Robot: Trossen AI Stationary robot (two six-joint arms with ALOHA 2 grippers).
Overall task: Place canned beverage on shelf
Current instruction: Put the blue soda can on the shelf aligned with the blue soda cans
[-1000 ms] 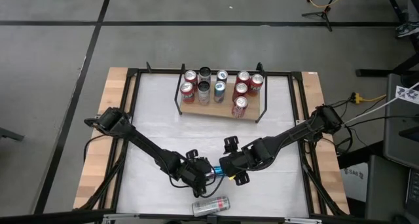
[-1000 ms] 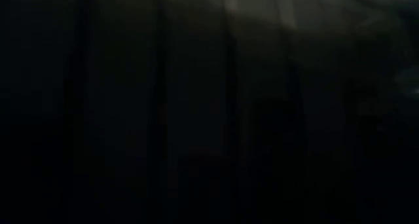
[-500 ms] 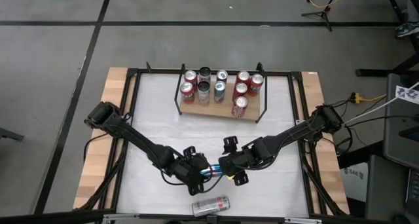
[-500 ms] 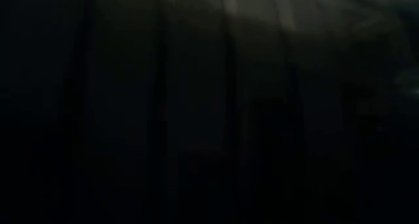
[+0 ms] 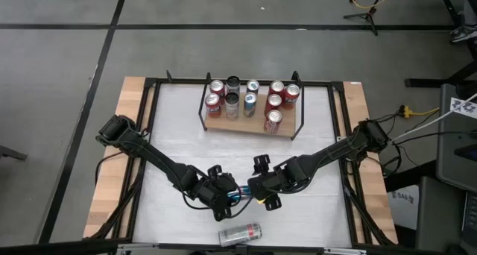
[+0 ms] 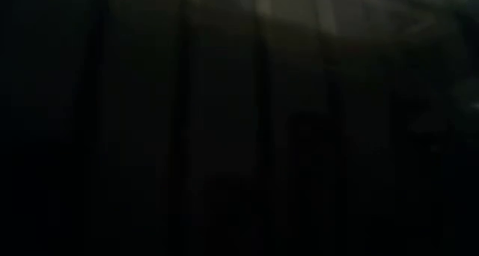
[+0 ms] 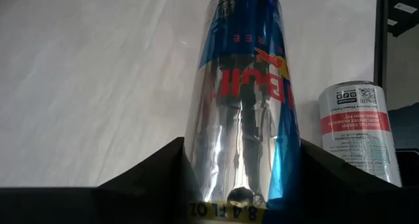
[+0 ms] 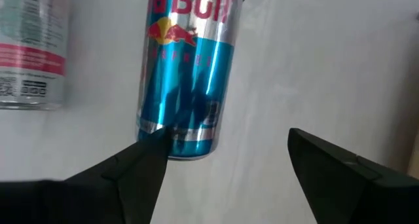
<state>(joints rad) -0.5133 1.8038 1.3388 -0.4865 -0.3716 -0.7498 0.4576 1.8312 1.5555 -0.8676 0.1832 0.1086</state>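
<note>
A slim blue and silver can (image 5: pixel 242 197) lies level between my two grippers near the table's front middle. My left gripper (image 5: pixel 229 197) is shut on it. My right gripper (image 5: pixel 252 193) is open, with its fingers standing on either side of the can's free end (image 8: pixel 178 142). I cannot tell whether one fingertip (image 8: pixel 154 145) touches that end. The wooden shelf (image 5: pixel 238 125) with black rod brackets stands at the far middle, and several cans stand on it. The low view is dark. My left gripper pinches the can's round wall (image 7: pixel 196 165) between its two fingers, near the end that bears the volume print. The fingers slant down from the table's left to the can. The can points level toward the right gripper; it is clear of the table.
A silver can with a pink band (image 5: pixel 240 233) lies on its side by the table's near edge, just in front of the grippers; it also shows in the left wrist view (image 7: pixel 359 132). Black frame rails (image 5: pixel 149 136) run along the table's sides.
My left arm has drawn its elbow toward the table's left edge. Its gripper and the can have risen. The can stays level between the grippers.
</note>
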